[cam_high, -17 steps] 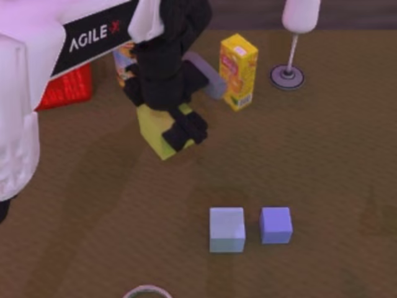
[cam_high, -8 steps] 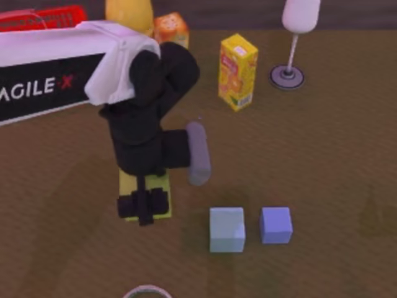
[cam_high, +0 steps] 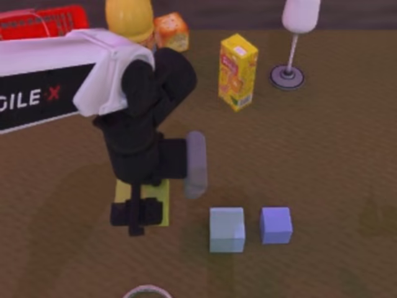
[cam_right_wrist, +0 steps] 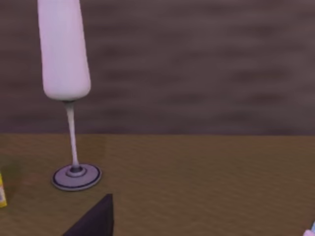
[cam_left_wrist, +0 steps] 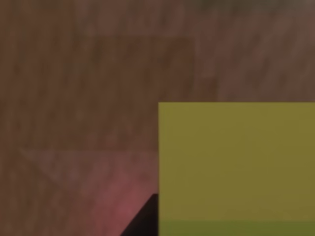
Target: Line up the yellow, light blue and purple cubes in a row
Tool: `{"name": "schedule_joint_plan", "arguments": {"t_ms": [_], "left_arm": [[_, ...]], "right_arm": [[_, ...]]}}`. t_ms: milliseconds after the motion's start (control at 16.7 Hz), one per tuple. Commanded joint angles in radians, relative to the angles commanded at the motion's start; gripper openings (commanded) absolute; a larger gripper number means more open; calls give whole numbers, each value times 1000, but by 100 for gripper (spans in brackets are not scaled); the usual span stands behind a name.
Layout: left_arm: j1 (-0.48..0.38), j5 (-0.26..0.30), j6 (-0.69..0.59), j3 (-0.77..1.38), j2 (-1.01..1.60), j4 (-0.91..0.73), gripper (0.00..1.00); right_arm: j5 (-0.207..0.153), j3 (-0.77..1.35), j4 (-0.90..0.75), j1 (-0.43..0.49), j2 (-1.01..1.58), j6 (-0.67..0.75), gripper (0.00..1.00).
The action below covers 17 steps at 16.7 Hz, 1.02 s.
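Observation:
My left gripper (cam_high: 134, 213) is shut on the yellow cube (cam_high: 160, 197), a dull olive block mostly hidden under the black wrist. It sits left of the light blue cube (cam_high: 227, 229) and slightly farther back. The purple cube (cam_high: 276, 225) stands just right of the light blue one, a small gap between them. In the left wrist view the yellow cube (cam_left_wrist: 236, 167) fills the lower right beside one dark finger (cam_left_wrist: 145, 221). My right arm is out of the top view; its wrist view shows only one dark fingertip (cam_right_wrist: 93, 221) over the table.
A yellow juice carton (cam_high: 238, 71) and a tall white glass (cam_high: 288, 73) stand at the back. An orange box (cam_high: 172, 31), a yellow rounded object (cam_high: 129, 18) and a red basket (cam_high: 43, 22) line the back left. A white ring (cam_high: 147, 291) shows at the front edge.
My left gripper carried the yellow cube from the back middle toward the front, to the left of the light blue cube. The light blue and purple cubes stayed put.

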Motion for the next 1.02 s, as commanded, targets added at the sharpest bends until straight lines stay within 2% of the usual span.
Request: {"name": "schedule_joint_plan", "arguments": {"t_ms": [480, 780, 1020], "left_arm": [[-5, 1, 0, -140, 100, 250, 0], [-6, 1, 0, -150, 108, 263, 0], [-6, 1, 0, -150, 108, 263, 30]], "right_arm": [[0, 0, 0, 0, 0, 0, 100], [0, 0, 0, 0, 0, 0, 100], [0, 0, 0, 0, 0, 0, 100]]}}
